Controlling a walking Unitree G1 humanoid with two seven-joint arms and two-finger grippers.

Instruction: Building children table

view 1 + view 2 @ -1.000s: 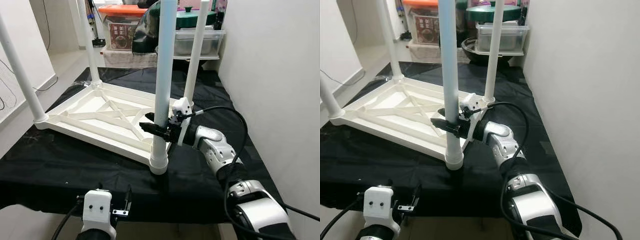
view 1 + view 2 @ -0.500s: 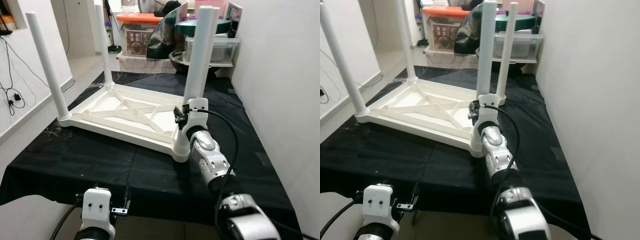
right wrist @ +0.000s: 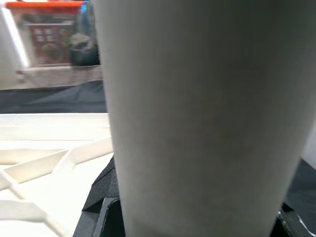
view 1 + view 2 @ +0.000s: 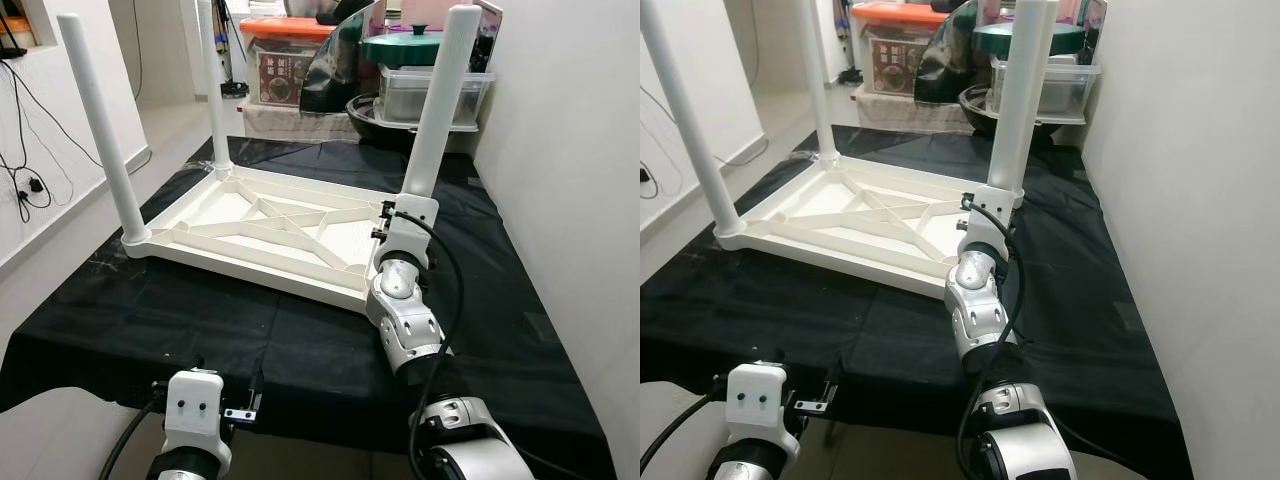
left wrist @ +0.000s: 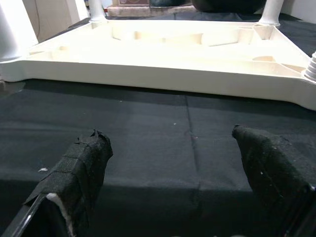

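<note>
Right tool (image 3: 197, 224) around smooth cylindrical leg (image 3: 197, 108).

Nothing readable here tbh. The only thing with print on it is the clear storage bin with an orange lid (image 4: 278, 52) on a cloth-covered stand past the far edge of the black-covered table (image 4: 200, 330); it has a dark red label or box showing, but the lettering is too small and blurry.

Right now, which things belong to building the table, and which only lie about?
Job: upside-down white table top; its white legs; right pincer around the near leg.

Lying about: storage boxes; green pot lid; black cloth.
</note>
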